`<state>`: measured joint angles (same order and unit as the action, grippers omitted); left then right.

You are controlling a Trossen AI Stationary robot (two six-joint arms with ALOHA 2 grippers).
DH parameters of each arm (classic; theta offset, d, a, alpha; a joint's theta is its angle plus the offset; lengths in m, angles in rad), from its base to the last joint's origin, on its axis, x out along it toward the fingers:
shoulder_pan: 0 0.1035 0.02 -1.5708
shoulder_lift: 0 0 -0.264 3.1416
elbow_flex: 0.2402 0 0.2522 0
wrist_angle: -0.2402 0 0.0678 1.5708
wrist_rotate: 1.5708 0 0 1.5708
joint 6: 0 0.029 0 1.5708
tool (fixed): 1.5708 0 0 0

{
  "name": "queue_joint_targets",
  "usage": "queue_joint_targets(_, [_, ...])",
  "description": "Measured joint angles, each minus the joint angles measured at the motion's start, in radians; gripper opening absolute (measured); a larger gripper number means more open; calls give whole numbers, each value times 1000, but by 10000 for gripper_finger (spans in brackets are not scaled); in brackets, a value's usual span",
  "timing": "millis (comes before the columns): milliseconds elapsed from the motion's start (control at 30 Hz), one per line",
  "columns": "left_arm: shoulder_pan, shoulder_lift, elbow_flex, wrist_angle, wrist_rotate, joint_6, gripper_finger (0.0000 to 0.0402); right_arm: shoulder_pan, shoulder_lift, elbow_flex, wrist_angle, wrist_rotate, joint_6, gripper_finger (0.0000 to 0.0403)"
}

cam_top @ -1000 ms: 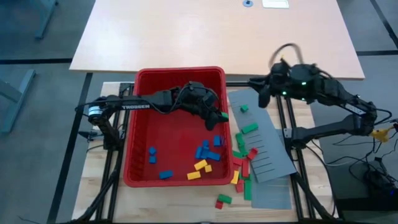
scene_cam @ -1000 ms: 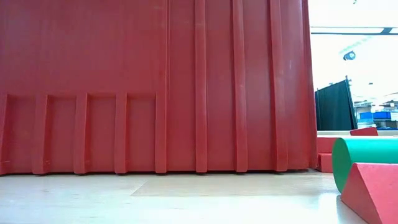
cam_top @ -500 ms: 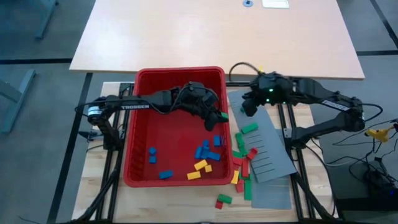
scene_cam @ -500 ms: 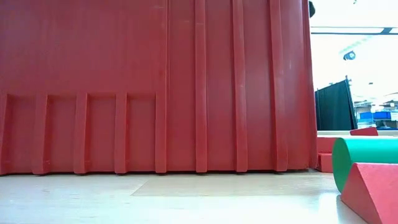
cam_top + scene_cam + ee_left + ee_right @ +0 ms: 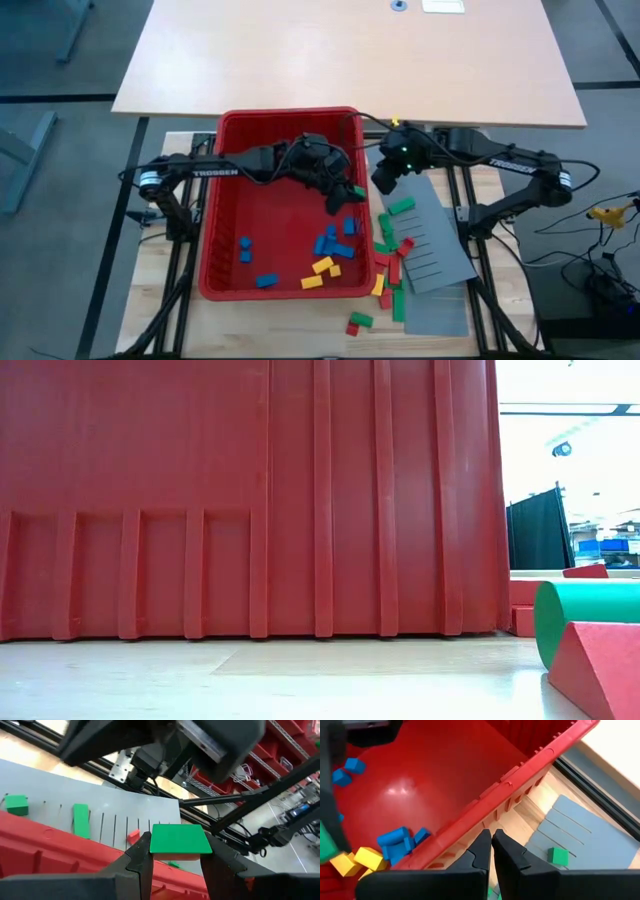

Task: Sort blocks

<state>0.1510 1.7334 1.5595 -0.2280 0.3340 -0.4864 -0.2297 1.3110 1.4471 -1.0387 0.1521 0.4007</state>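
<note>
The red bin point(image 5: 290, 115) holds several blue blocks point(image 5: 330, 240) and yellow blocks point(image 5: 322, 267) on its floor. More red, green and yellow blocks point(image 5: 392, 255) lie to the right of the bin, on and beside a grey slotted panel point(image 5: 435, 245). My left gripper point(image 5: 350, 192) reaches across the bin to its right wall and is shut on a green block point(image 5: 180, 839). My right gripper point(image 5: 383, 180) hovers shut just outside that wall, near its far end, with nothing between the fingers point(image 5: 482, 847). A lone green block point(image 5: 558, 856) lies on the panel below it. My left gripper pinches the green block by two opposite sides point(image 5: 152, 842) between its two fingers. It comes from the table's left. The block is lifted clear and level, over the bin's right rim point(image 5: 60, 850).
The low view is filled by the bin's ribbed outer wall point(image 5: 250, 500), with a green cylinder point(image 5: 590, 615) and a red wedge point(image 5: 595, 670) on the wood at its right. A large light tabletop point(image 5: 350, 50) lies beyond the bin.
My right gripper has swung toward the table's left and a little toward the near edge, from over the far right frame to beside the bin's right wall, close to my left gripper.
</note>
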Motion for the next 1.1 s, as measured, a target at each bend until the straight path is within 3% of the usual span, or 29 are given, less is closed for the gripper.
queue_joint_targets(233, [-23, -21, 0, -103, 2, 59, 112, -26, 20, 0, 25, -15, 8, 0])
queue_joint_targets(433, [-26, -70, 0, -218, -58, 99, 112, -57, 32, 0, 69, -30, 21, 0])
queue_joint_targets(1100, [-26, -181, 0, -295, -135, 118, 112, -157, 181, 0, 105, -156, -2, 0])
